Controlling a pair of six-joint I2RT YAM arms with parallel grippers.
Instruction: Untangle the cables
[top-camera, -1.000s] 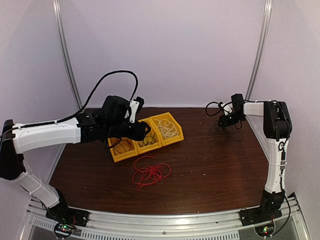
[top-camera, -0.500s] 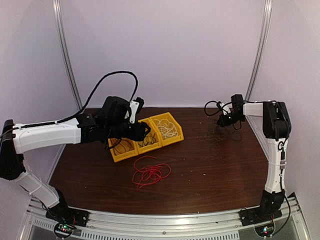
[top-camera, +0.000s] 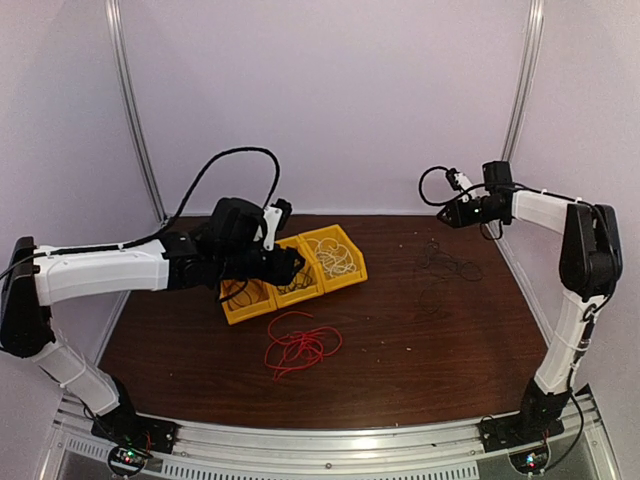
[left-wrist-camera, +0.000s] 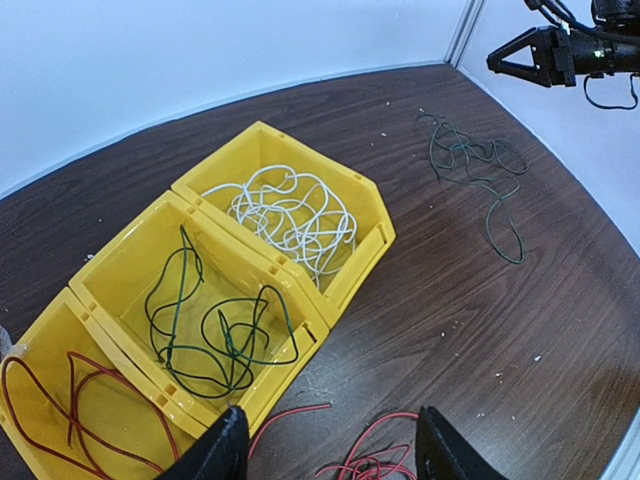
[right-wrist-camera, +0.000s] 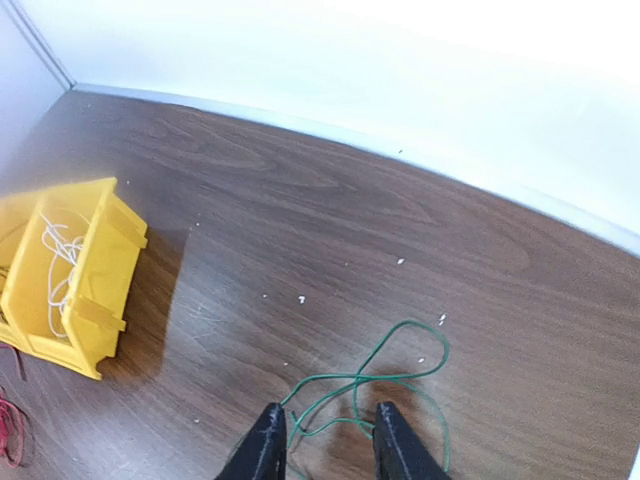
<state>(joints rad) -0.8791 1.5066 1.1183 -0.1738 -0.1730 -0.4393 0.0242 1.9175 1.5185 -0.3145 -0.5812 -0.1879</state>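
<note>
Three joined yellow bins (top-camera: 345, 272) stand at the back left. In the left wrist view they hold a white cable (left-wrist-camera: 290, 215), a dark green cable (left-wrist-camera: 215, 325) and a red cable (left-wrist-camera: 60, 400). A loose red cable (top-camera: 300, 343) lies on the table in front of them, and it also shows in the left wrist view (left-wrist-camera: 375, 462). My left gripper (top-camera: 295, 262) (left-wrist-camera: 330, 455) hovers open and empty over the bins' front edge. Another dark green cable (top-camera: 448, 265) (right-wrist-camera: 400, 375) lies at the back right. My right gripper (top-camera: 443, 218) (right-wrist-camera: 330, 450) is open and empty, raised above it.
The brown table (top-camera: 400, 340) has white walls at the back and both sides, with metal posts in the back corners. Small white crumbs dot the wood (right-wrist-camera: 300, 297). One yellow bin (right-wrist-camera: 110, 250) shows at the left of the right wrist view.
My right gripper has risen up and back from the table, with the dark green cable left lying on the wood. The left arm has barely shifted.
</note>
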